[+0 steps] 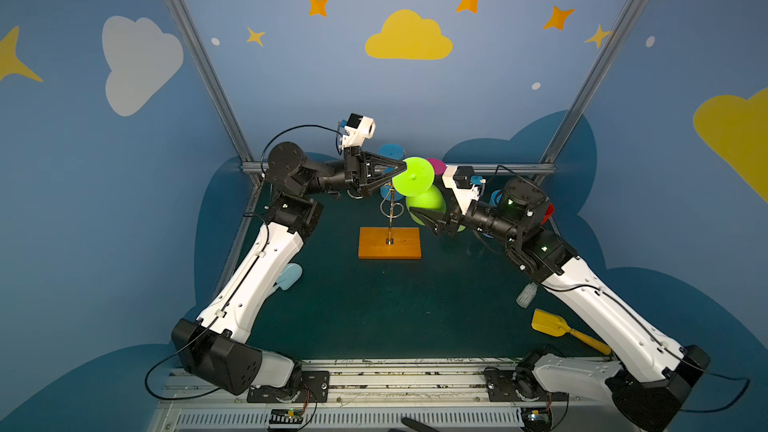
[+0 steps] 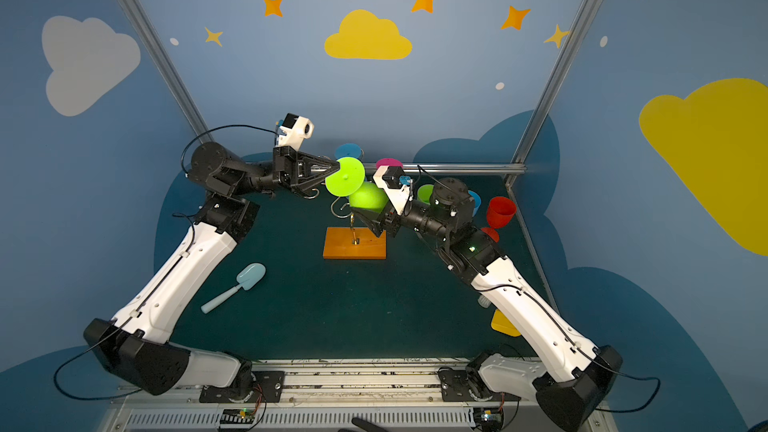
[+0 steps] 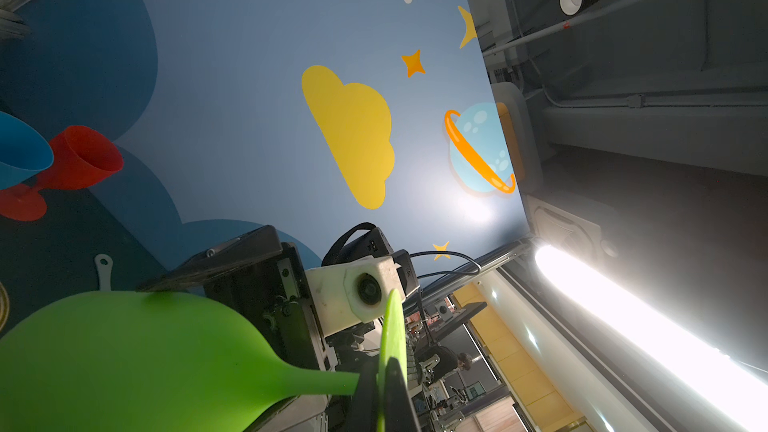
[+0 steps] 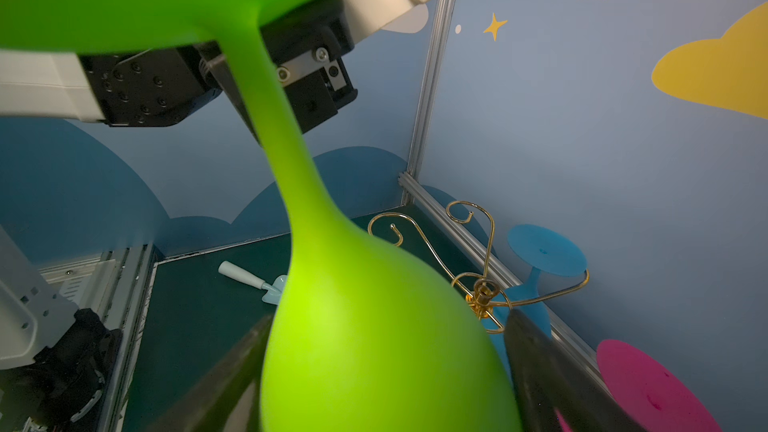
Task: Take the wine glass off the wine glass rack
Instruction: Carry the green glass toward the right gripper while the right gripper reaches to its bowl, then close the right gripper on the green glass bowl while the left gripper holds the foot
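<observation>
The left gripper point(image 1: 404, 167) is clenched on the rim of the lime-green wine glass point(image 2: 368, 197), at its round foot. In the left wrist view that foot shows edge-on, pinched between the two dark fingers point(image 3: 400, 392). From the pinch the stem runs away from the left jaws to the bowl, so the glass hangs tilted rather than upright.

The bowl sits between the jaws of the right gripper point(image 4: 388, 326), which are spread wide, one finger point(image 4: 536, 367) on each side. A sliver of background shows between that finger and the bowl. The opposite finger is blurred against the green, so contact there cannot be told.

The wine glass rack point(image 1: 390, 205) stands on its orange-brown wooden base, below and between the two sets of jaws. In the right wrist view its gold hub lies just past the tip of the pointed finger, and the green stem passes clear of the curled arms – the glass is off the wire, close beside the rack's top.

A blue wine glass point(image 4: 544, 251) hangs upside down from an arm on the far side of the hub from the right jaws. A pink wine glass point(image 4: 648, 388), of which only the foot shows, is just outside the same finger. A red wine glass point(image 2: 500, 211) stands upright behind the right wrist, well apart from both grippers. So does a pale blue toy shovel point(image 2: 235, 288), lying on the mat.
</observation>
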Available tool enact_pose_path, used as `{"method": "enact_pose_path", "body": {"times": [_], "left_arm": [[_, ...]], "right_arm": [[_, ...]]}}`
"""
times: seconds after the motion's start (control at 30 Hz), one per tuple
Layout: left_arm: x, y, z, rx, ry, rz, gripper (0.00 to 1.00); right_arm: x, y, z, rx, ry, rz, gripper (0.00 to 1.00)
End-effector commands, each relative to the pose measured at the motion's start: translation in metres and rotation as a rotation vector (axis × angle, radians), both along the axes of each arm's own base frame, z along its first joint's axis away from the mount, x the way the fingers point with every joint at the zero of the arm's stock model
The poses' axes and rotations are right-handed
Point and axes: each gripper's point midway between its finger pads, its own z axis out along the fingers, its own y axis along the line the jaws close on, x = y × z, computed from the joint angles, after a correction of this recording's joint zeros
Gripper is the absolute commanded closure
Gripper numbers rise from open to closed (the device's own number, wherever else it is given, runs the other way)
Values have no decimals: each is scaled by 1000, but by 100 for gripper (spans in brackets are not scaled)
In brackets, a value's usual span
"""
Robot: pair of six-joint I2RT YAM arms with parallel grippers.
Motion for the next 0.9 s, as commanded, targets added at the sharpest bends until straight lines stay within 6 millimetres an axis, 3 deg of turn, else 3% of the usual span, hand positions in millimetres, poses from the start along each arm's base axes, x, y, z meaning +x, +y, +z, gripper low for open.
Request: {"method": "enact_pose_path", "body": {"times": [0.0, 0.27, 0.63, 0.7, 0.87], "left_arm": [[-5, 1, 14, -39, -66, 4, 97], [-7, 1, 20, -55, -74, 6, 97], [0, 0, 20, -68, -92, 31, 97], [2, 0, 19, -64, -103, 41, 90], [9, 0, 6, -6, -163, 101, 54]], "right_arm": [[-4, 6, 1, 5, 22, 18, 17], [2, 4, -7, -7, 54, -21, 17], [-2, -7, -10, 2, 129, -63, 49], [-5, -12, -10, 5, 145, -80, 52], [-2, -40, -13, 9, 219, -221, 60]]}}
